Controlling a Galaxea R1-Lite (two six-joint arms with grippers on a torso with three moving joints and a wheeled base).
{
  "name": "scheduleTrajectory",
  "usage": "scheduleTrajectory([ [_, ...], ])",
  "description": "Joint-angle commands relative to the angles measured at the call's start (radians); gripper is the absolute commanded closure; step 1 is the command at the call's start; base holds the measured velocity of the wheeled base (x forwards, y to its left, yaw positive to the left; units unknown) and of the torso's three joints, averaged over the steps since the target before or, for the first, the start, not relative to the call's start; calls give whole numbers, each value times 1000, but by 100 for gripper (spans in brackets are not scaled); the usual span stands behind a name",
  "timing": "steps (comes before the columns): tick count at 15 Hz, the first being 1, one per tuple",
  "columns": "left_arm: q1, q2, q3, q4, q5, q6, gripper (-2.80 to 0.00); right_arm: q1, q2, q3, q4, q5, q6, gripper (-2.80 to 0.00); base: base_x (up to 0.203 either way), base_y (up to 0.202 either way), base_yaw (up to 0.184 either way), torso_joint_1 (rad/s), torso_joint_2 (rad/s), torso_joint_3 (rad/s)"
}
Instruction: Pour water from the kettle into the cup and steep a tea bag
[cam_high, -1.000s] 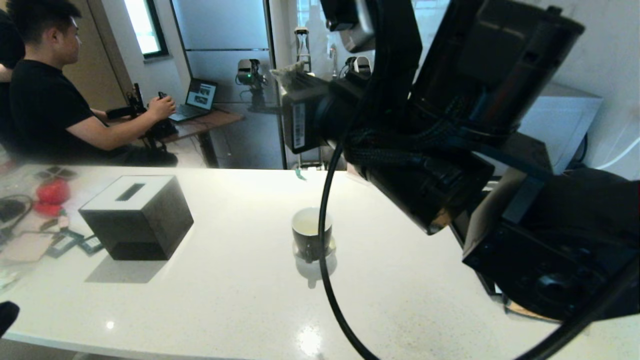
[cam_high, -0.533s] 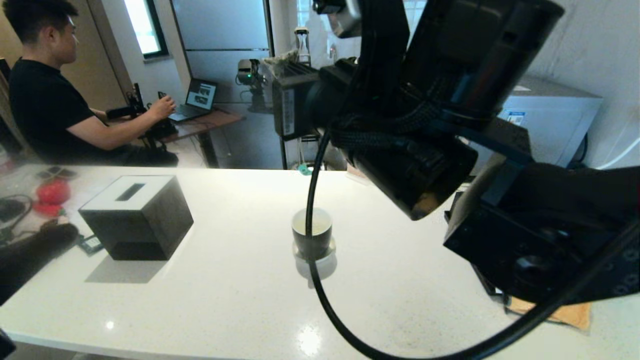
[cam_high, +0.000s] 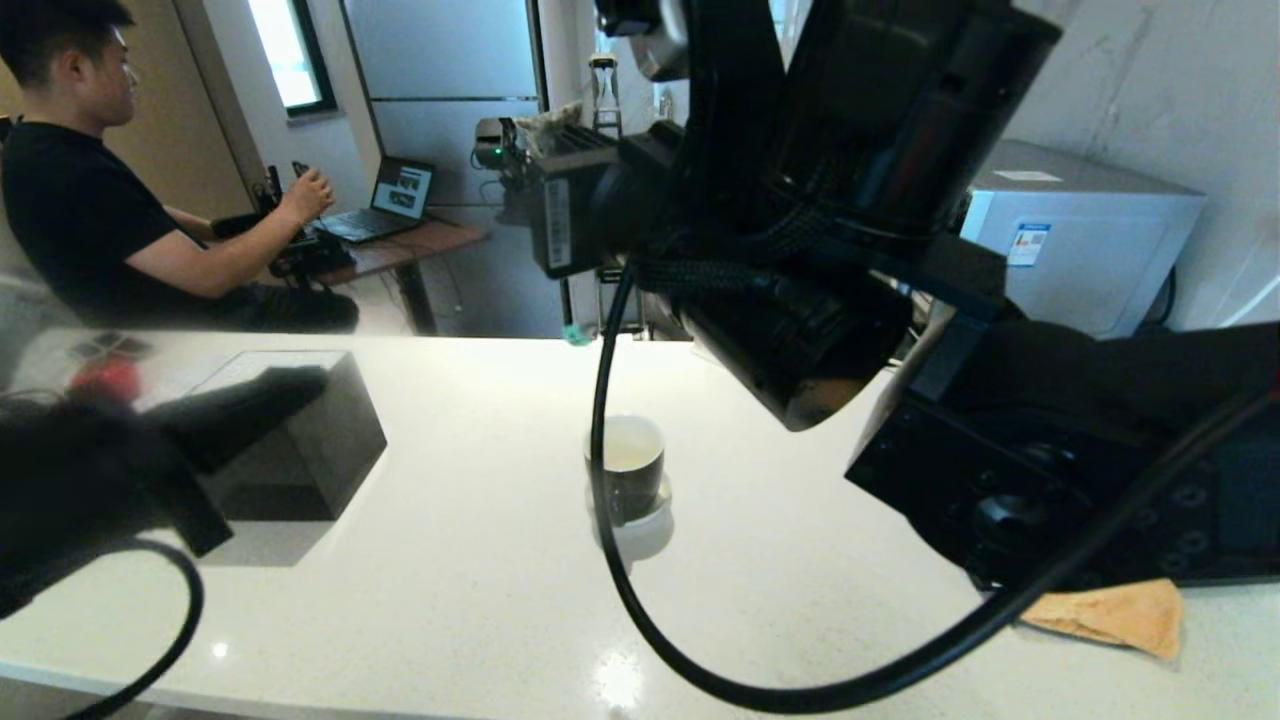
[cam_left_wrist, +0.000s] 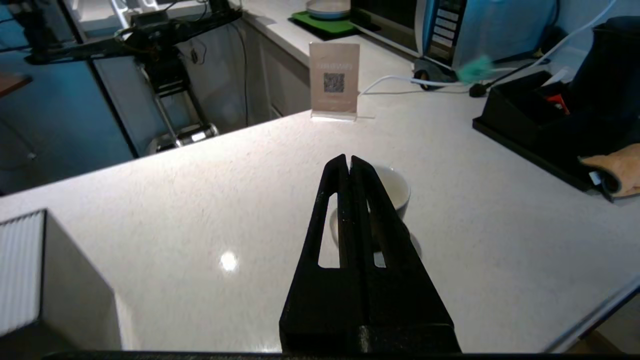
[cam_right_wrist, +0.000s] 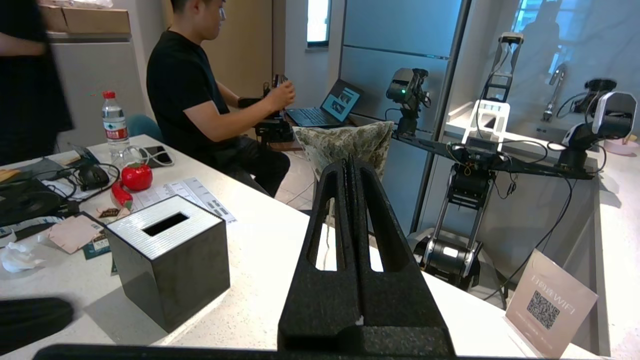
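Robot lab with kitchen mock-up: white counter (cam_high: 450, 600), microwave (cam_left_wrist: 480, 25), QR sign (cam_left_wrist: 334, 80), another robot rig (cam_right_wrist: 470, 155) by glass wall, person (cam_right_wrist: 200, 100) at desk with laptop (cam_right_wrist: 327, 107).

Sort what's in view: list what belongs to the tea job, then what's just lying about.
Job:
- cup
- kettle, partly in view
- left gripper, shut, empty
- right gripper, shut, holding a tea bag

Lying about:
- tissue box
- QR sign
- water bottle
- red tomato-shaped thing
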Motion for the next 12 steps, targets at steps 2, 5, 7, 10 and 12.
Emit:
scheduleTrajectory([
  [2, -31, 241, -51, -163, -3, -5, 0, 1, 7, -6, -5, -2, -1, 0, 0, 0, 0, 0, 0, 0],
  [5, -86, 327, -103, -227, -4, -16, 0, 1, 9, -6, -6, -2, -1, 0, 0, 0, 0, 0, 0, 0],
  [7, -99, 358, -114, -256, -2, -16, -280, -1, 10, -6, -6, -2, 0, 0, 0, 0, 0, 0, 0, 0],
  [10, -112, 394, -117, -313, -2, -17, -280, -3, 15, -6, -8, -2, 0, 0, 0, 0, 0, 0, 0, 0],
  [12, -127, 410, -128, -327, -1, -20, -280, -3, 15, -6, -9, -2, 2, 0, 0, 0, 0, 0, 0, 0],
])
